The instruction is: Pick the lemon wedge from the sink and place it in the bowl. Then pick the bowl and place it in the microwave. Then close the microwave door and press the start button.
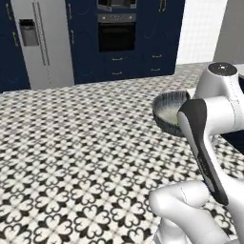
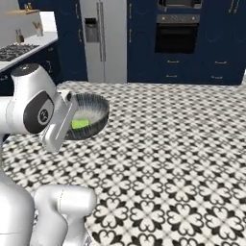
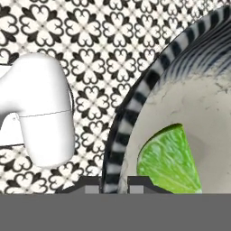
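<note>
The round grey ribbed bowl hangs in the air over the patterned floor, tilted toward the arm. Inside it, on the pale bottom, lies the yellow-green lemon wedge. My gripper is shut on the bowl's near rim, one finger inside the wall and one outside. In the left base view the arm's forearm hides the hand and part of the bowl. The sink is out of view, and the microwave is only partly in view.
Black-and-white tiled floor stretches ahead. At the far wall stand a steel fridge and a black oven among navy cabinets. A counter with a stovetop lies to the left.
</note>
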